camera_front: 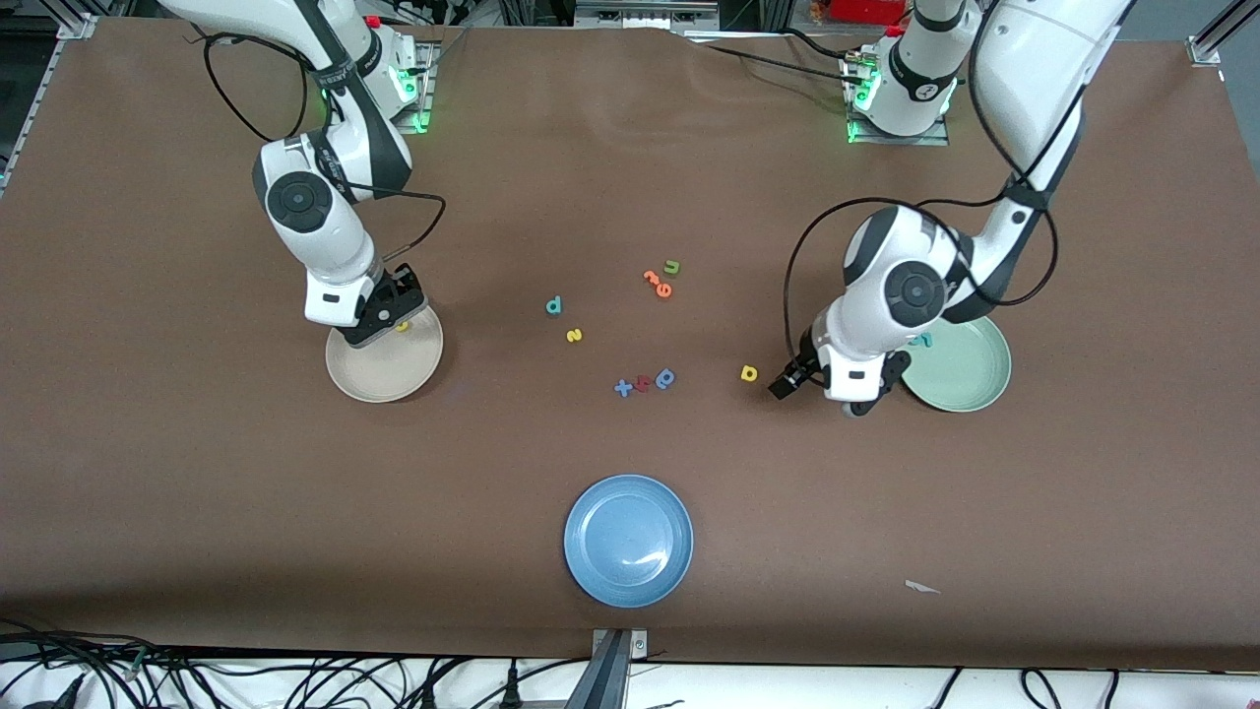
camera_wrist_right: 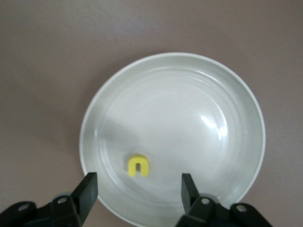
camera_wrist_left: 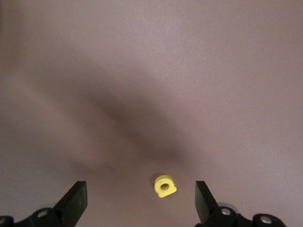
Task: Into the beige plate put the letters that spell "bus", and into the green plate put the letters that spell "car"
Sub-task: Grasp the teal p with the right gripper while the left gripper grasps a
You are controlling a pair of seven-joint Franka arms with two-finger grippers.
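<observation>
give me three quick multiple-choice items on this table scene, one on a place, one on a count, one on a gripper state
1. Where does the small yellow foam "u" lie?
A. in the round cream-beige plate
B. in the round blue plate
C. on the bare brown table

2. How many round plates are on the table?
A. two
B. three
C. four

3. How does the left gripper stand over the small yellow foam "a"?
A. shut on it
B. open, apart from it
C. shut beside it

Answers: 1 A, the right wrist view shows it inside the rim. 2 B, beige, blue and the pale mint-green plate. 3 B, both fingers stand clear of the letter.
</observation>
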